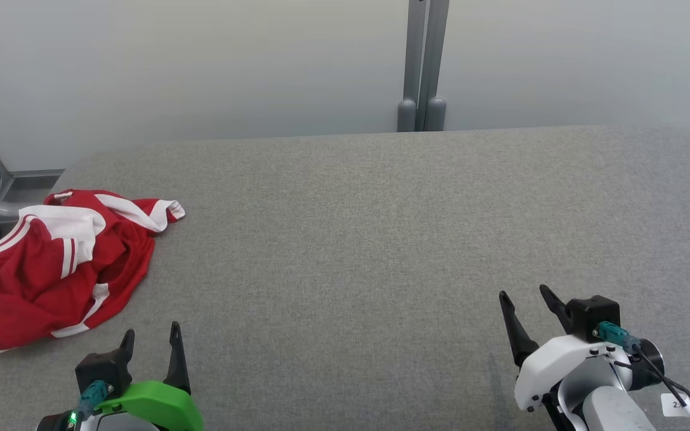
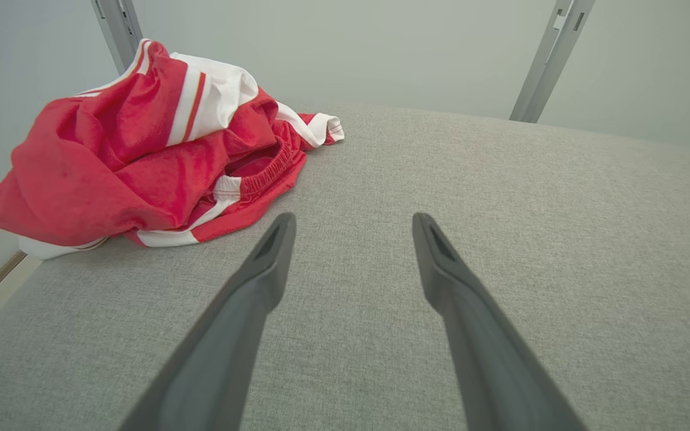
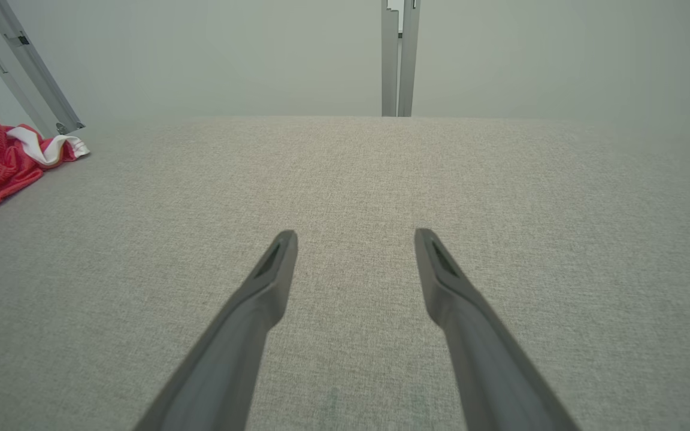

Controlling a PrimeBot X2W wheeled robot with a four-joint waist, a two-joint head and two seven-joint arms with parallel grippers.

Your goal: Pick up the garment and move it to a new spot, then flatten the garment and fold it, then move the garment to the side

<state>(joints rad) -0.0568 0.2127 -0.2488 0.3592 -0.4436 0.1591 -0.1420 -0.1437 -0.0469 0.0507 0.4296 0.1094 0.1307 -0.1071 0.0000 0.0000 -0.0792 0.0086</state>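
Grey table point(image 1: 381, 239), garment point(image 1: 39, 269) bunched left: left fingers point(image 1: 176, 353) and right fingers point(image 1: 514, 329) gape empty; close the left on a raised fold.

Only marking was a white tag point(image 1: 676, 405) on the cable point(image 1: 656, 370) behind the right gripper point(image 1: 523, 292). It began with "2"; rest was illegible.

A: We've got a crumpled red cloth garment point(image 1: 33, 275) with white stripes, white panels and white edging.
B: Same here. We read the flat woven fabric tabletop point(image 1: 351, 239) as mid-grey with a fine heathered weave.
A: We see a plain pale grey wall point(image 1: 201, 60) and a darker grey twin metal post point(image 1: 423, 60).
B: We log the left gripper point(image 1: 152, 329) as black fingers, bright green shell; the right gripper point(image 1: 523, 292) as black fingers, white shell. Teal plugs point(image 1: 611, 332) on both.
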